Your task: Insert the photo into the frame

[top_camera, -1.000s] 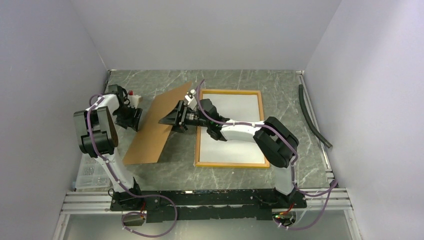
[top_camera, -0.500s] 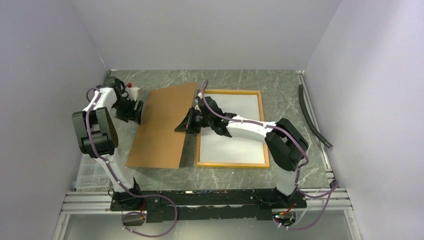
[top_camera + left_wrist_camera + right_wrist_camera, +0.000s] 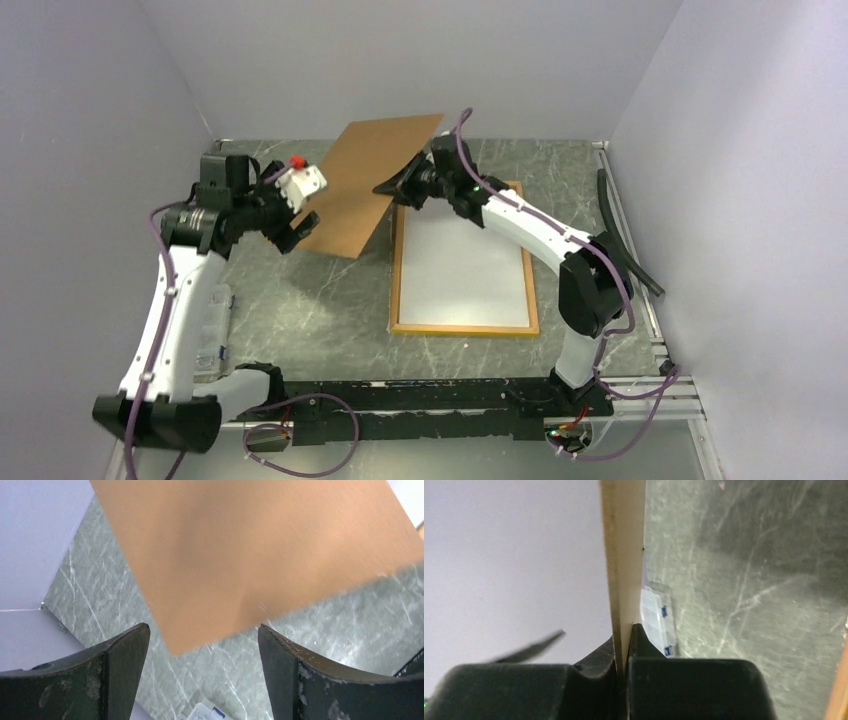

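The left arm (image 3: 172,300) and right arm (image 3: 530,227) share one build: white link shells between bulky black joint housings. Purple cables (image 3: 462,120) run along them and loop around the black base plate (image 3: 430,396). The left wrist carries a white block with a red cap (image 3: 297,161). The left pincer (image 3: 200,630) has dark fingers (image 3: 295,675), scuffed pale at the edges. The right pincer (image 3: 624,640) is matte black.

Frame (image 3: 462,328) flat on table (image 3: 320,300) right of centre, board (image 3: 365,185) lifted off the table, right gripper (image 3: 392,187) on board's right edge, left gripper (image 3: 290,230) just left.
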### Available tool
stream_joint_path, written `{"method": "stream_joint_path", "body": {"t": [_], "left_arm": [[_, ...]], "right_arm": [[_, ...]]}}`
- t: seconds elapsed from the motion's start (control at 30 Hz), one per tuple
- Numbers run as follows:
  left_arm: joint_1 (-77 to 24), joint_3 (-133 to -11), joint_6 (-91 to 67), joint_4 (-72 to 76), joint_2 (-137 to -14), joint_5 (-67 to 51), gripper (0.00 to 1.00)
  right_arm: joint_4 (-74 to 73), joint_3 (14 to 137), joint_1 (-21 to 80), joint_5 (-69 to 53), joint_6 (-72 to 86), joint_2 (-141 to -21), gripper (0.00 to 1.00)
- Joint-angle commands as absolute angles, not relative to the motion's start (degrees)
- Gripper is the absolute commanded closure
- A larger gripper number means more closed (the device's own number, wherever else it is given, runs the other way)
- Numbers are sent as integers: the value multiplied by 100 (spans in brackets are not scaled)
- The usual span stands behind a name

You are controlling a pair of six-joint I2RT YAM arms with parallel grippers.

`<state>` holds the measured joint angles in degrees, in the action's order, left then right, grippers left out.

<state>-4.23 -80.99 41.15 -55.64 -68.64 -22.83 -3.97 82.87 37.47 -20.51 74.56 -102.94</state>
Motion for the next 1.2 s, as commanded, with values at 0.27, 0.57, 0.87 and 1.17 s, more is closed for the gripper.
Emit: {"method": "stream_joint_path", "body": {"t": [0.27,0.57,0.87,1.17], "left_arm": [[-699,-7335,5754,-5721,-5385,-2419,13],[-712,-6734,6460,-4600,-4432,-3101,19],[-716,-6781,7089,-5552,-4269,-3678,24],[-713,-6844,8078,-6316,-3908,-3464,24]], "right_arm": [[198,9289,3735,-2472,8528,-10117,100],[776,8875,3909,-2739,9026,-10007,100],[1018,8894,4100,-2736,9337,-10157,100],[956,8928,4091,-2760,9320,-10177,100]]}}
